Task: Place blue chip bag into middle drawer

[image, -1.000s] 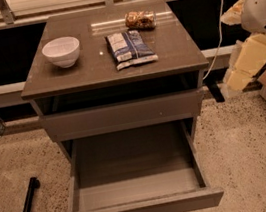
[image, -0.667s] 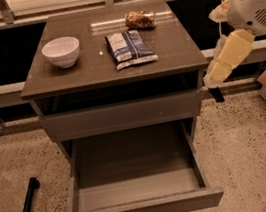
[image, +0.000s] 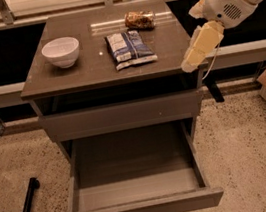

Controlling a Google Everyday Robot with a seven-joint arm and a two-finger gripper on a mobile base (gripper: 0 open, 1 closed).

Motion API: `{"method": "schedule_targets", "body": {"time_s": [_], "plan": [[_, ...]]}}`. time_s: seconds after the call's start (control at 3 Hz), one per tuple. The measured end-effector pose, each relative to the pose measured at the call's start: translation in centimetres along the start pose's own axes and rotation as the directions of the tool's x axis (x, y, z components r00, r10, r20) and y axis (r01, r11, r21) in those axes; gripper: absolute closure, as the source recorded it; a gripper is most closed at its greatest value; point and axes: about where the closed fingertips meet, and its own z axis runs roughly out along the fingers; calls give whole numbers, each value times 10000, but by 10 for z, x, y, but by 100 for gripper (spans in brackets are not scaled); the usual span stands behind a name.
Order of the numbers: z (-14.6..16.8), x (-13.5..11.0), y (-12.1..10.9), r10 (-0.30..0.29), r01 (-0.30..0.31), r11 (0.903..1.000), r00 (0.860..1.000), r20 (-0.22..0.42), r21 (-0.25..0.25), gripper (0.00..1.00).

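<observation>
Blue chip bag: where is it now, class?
The blue chip bag lies on the cabinet top, between the white bowl and the gripper at the right edge.

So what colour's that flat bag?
Glossy chip bag: blue, white patches, camera view. Cream gripper right of the brown table.

Bag (image: 130, 48) was blue with white patches, bowl (image: 61, 51) white, drawer (image: 140, 210) grey-brown, cream gripper (image: 190, 62) sat by the table's (image: 91, 70) right edge.

Gripper (image: 190, 62) at right front corner of cabinet top (image: 92, 73). On top, left of gripper: chip bag (image: 130, 48), then bowl (image: 61, 51) beyond. Left and behind: snack packet (image: 139, 19). Below, left: middle drawer (image: 140, 209), open.
</observation>
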Motion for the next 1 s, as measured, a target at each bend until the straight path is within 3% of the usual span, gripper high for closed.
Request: {"method": "schedule_targets", "body": {"time_s": [0.33, 0.67, 1.0], "plan": [[0, 0, 0, 1, -1, 10000, 10000, 2, 0, 0], [16, -3, 2, 419, -426, 9991, 9970, 647, 86, 0], [58, -16, -11, 1074, -1088, 9941, 9758, 1903, -31, 0]]}}
